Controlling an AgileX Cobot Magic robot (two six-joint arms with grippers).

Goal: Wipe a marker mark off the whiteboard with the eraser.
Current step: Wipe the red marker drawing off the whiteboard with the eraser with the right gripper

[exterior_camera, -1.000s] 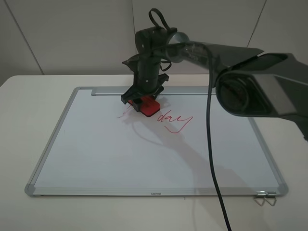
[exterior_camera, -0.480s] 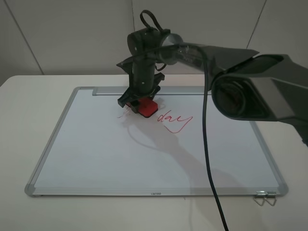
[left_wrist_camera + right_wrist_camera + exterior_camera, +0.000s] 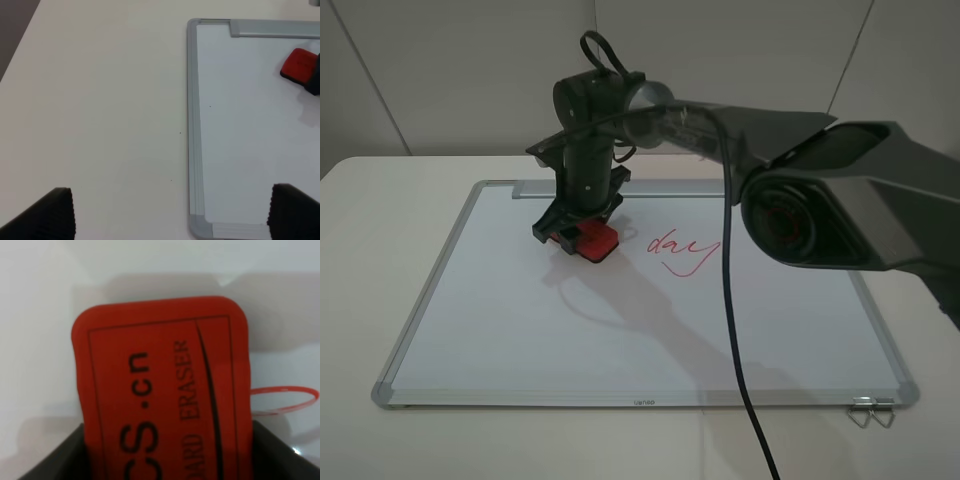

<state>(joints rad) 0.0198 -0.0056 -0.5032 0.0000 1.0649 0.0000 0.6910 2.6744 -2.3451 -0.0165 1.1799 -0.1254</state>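
The whiteboard (image 3: 620,340) lies flat on the table. My right gripper (image 3: 575,232) reaches across the middle and is shut on the red eraser (image 3: 593,240), which rests on the board's far-left part. Up close, the eraser (image 3: 160,390) shows black lettering between the dark fingers (image 3: 50,460). A thin red loop (image 3: 282,400) lies on the board beside it; I cannot tell if it is a leftover of the marker mark. No "dog" writing shows from above. My left gripper (image 3: 175,212) hangs open above the table by the board's edge (image 3: 193,125), far from the eraser (image 3: 298,64).
The red word "day" (image 3: 682,250) with its swoosh sits just right of the eraser. A silver strip (image 3: 535,189) runs along the far edge. A metal clip (image 3: 872,412) sits at the near right corner. The right arm's black cable (image 3: 740,330) hangs over the board.
My right gripper has slid the eraser to the left across the board, over the spot where a red squiggle stood. That squiggle no longer shows from above.
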